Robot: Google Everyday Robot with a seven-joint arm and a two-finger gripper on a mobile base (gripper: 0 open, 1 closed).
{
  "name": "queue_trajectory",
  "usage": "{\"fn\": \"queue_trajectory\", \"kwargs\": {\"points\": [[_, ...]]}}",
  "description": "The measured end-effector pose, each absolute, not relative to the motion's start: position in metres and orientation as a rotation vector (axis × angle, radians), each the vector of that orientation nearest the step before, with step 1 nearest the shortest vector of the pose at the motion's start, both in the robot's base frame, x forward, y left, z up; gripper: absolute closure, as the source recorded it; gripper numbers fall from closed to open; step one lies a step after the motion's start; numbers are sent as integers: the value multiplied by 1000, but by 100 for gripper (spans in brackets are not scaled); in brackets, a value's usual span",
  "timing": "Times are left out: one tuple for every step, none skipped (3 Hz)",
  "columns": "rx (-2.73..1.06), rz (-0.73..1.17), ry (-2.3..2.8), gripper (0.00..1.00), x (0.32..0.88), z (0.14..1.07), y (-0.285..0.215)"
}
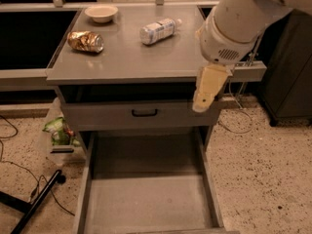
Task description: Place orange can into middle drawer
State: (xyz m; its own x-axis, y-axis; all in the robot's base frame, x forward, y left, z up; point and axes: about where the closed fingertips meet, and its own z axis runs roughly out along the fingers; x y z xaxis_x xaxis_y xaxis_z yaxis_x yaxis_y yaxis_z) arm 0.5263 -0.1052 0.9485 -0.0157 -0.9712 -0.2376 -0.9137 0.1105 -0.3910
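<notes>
The orange can lies on its side at the left of the grey cabinet top, apart from everything else. The middle drawer is pulled out wide below, and its flat grey floor holds nothing. My gripper hangs from the big white arm at the right front edge of the cabinet top, far right of the can, well above the surface. It holds nothing that I can see.
A clear plastic bottle lies on its side mid-top, with a white bowl behind the can. The upper drawer front with a black handle sits above the open drawer. A green packet and a black stand leg are on the floor at the left.
</notes>
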Motion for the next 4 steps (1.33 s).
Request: {"fn": "queue_trajectory", "kwargs": {"points": [[-1872, -173, 1811, 0, 563, 949, -43], [-1873, -173, 1811, 0, 564, 949, -42], [-1893, -160, 1788, 0, 581, 942, -26], [-1911, -128, 1745, 0, 629, 931, 10]]}}
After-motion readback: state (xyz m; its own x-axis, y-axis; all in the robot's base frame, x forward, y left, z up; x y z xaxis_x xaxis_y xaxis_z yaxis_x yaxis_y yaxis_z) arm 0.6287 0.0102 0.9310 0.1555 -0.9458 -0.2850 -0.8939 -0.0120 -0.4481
